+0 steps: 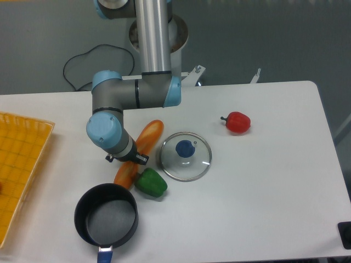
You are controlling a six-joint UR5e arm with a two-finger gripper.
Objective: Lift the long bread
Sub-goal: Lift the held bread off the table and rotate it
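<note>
The long bread [149,134] is a smooth orange loaf lying diagonally on the white table, left of the glass lid. Its middle is hidden under the arm's wrist. My gripper [127,159] points down over that middle, and its dark fingers show at both sides of the loaf, closed against it. The bread's lower end [125,174] pokes out beside the green pepper.
A green pepper [151,183] touches the bread's lower end. A glass lid [186,155] with a blue knob lies just right. A black pan [106,221] sits at the front, a red pepper [238,122] far right, an orange tray [19,170] at the left edge.
</note>
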